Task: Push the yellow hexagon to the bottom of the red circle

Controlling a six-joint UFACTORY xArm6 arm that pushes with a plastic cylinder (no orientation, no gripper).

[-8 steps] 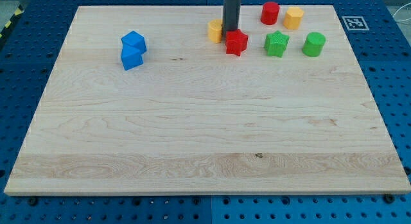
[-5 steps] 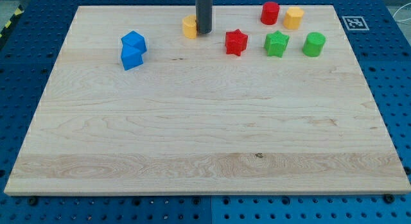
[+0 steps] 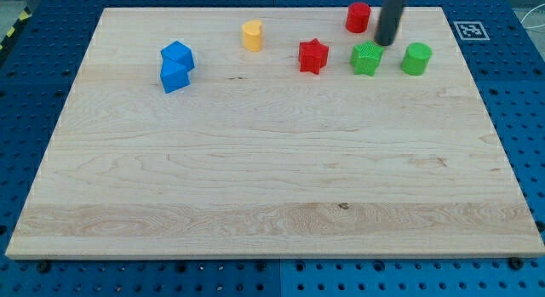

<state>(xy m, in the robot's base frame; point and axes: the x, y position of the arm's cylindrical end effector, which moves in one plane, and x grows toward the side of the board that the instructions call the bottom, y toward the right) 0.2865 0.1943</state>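
One yellow block [image 3: 251,35], its shape unclear, is sitting well to the view's left of the red circle [image 3: 358,17]. My tip [image 3: 385,43], a fingerless rod holding nothing, is moving just beside the green star [image 3: 367,58].

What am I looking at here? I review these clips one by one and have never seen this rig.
One camera looks down at a wooden board on a blue pegboard bench. The dark rod is the end of a robot arm; it has no gripper and holds nothing, it only pushes blocks with my tip. The tip is at the view's top right, between the red circle and the green star, just above the star. The rod hides whatever lies behind it. Also on the board: a green cylinder, a red star, a yellow block and two touching blue blocks at the left.
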